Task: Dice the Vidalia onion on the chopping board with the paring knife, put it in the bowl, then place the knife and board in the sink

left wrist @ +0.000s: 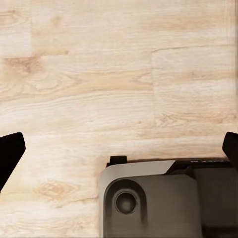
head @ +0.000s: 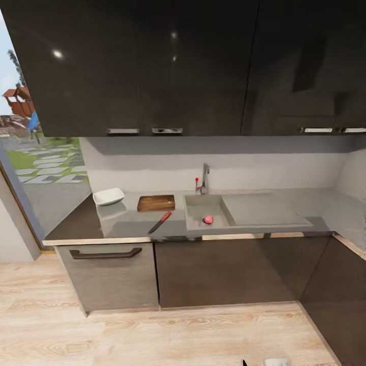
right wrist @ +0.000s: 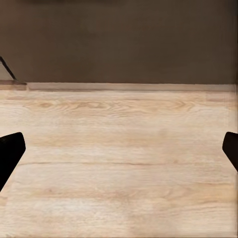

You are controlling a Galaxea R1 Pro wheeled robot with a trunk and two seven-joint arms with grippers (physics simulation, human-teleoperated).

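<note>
Head view: the robot stands back from the kitchen units, on the wooden floor point(head: 152, 335).
Sink point(head: 244, 211): set in the grey desk point(head: 76, 223), basin at its left, drainboard at its right, tap point(head: 205, 178) at the back edge of the basin.
Vidalia onion point(head: 208, 219): a small pink-red ball lying in the basin, near its front wall.
Chopping board point(head: 156, 203): flat on the desk, just left of the sink.
Paring knife point(head: 160, 222): on the desk in front of the board, red handle toward the sink, blade pointing away from it.
Bowl point(head: 108, 196): left of the board, farther from the sink.
Left fingers point(left wrist: 9, 153): wide apart, holding nothing, above the floor and the robot's grey base point(left wrist: 163, 198).
Right fingers point(right wrist: 9, 153): wide apart, holding nothing, over the floor near a dark cabinet front point(right wrist: 119, 39).
</note>
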